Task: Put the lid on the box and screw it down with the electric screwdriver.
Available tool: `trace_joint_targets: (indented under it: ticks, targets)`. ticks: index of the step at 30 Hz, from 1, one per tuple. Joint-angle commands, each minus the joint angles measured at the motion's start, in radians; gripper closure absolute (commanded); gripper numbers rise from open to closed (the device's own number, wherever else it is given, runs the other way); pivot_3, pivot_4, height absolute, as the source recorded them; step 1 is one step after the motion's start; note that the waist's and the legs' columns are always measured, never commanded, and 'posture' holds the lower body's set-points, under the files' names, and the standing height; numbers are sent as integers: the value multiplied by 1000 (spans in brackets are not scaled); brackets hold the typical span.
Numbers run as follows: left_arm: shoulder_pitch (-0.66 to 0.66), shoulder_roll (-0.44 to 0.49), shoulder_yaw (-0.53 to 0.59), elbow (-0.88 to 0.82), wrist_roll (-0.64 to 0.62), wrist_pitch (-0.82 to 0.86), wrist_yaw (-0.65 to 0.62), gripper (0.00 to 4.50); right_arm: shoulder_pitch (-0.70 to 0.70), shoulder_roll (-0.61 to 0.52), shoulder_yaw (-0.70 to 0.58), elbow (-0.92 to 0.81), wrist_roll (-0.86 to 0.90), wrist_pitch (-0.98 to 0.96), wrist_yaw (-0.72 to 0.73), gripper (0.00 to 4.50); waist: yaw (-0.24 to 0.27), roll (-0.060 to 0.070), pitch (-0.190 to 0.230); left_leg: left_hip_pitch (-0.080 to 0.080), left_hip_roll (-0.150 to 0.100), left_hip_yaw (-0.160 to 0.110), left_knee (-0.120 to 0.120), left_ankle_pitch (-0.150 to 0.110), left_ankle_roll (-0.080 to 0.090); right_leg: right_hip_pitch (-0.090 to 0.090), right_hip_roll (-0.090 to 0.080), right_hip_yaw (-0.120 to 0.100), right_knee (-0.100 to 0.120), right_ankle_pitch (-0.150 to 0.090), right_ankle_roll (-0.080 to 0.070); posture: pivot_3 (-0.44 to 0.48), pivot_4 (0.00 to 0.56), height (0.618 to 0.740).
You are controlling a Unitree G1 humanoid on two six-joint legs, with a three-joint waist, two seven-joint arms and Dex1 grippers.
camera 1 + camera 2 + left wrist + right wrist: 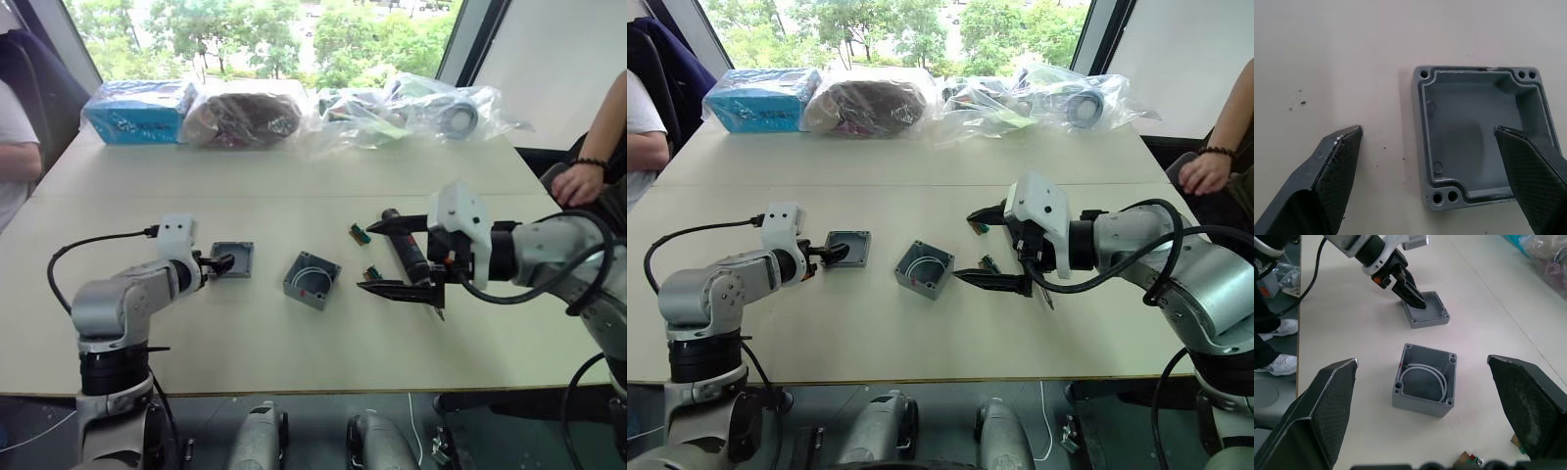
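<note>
The lid lies hollow side up on the table, straddled at one edge by the left claw, fingers spread: one over its hollow, one outside. The box sits between both claws. The right claw, spread wide, holds nothing beside the screwdriver.
</note>
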Motion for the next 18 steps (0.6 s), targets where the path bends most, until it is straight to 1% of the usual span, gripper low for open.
trace_joint_targets:
  ticks: [1,2,3,5,6,9,10,13,15,17,18]
  targets:
    - [13,-2,26,24,31,3,31,850,-21,0,-42,-25,26,11,-5,0,0,0,0,0,0,0,0,0,0,0,0,0,0,0,0,0,150,740]
    - [15,-2,26,23,35,3,34,1149,-20,-1,-45,-28,29,14,-7,0,0,0,0,0,0,0,0,0,0,0,0,0,0,0,0,0,150,740]
    - [14,-5,35,27,37,7,39,1675,-17,-3,-48,-30,28,17,-10,0,0,0,0,0,0,0,0,0,0,0,0,0,0,0,-1,0,150,740]
    - [12,-4,44,32,38,18,39,2512,-10,-6,-55,-35,28,22,-17,0,0,0,0,0,0,0,0,0,0,0,0,0,0,0,-1,0,150,740]
    - [8,1,50,39,34,20,34,3022,-3,-6,-60,-39,29,26,-23,0,0,0,0,0,0,0,0,0,0,0,0,0,0,-1,-2,0,150,740]
    - [-14,20,62,67,29,12,16,4163,19,-2,-75,-54,44,42,-45,0,-2,0,0,0,0,0,0,0,0,0,0,0,0,-2,-3,0,150,740]
    - [-21,26,66,76,29,7,12,4402,27,-2,-80,-59,49,46,-51,0,-2,0,0,0,0,0,0,0,0,0,0,0,0,-2,-3,0,150,740]
    - [-50,61,45,110,16,-42,-36,4402,47,14,-106,-71,88,74,-83,0,-3,0,0,0,0,0,0,0,0,0,0,0,0,-2,-4,0,150,740]
    - [-90,73,25,95,-35,-141,-134,4402,56,36,-139,-68,144,111,-126,0,-2,0,0,0,0,0,0,0,0,-1,0,0,0,-2,-4,0,150,740]
    - [-135,57,34,62,-95,-239,-219,4402,38,73,-181,-36,254,182,-199,0,4,-1,0,-1,2,0,0,0,0,-2,-1,0,0,-1,-4,0,150,740]
    - [-154,40,29,25,-134,-292,-272,4402,8,105,-196,2,331,233,-274,0,7,-1,1,-2,2,0,0,0,-1,-2,-2,0,0,-1,-5,0,150,740]
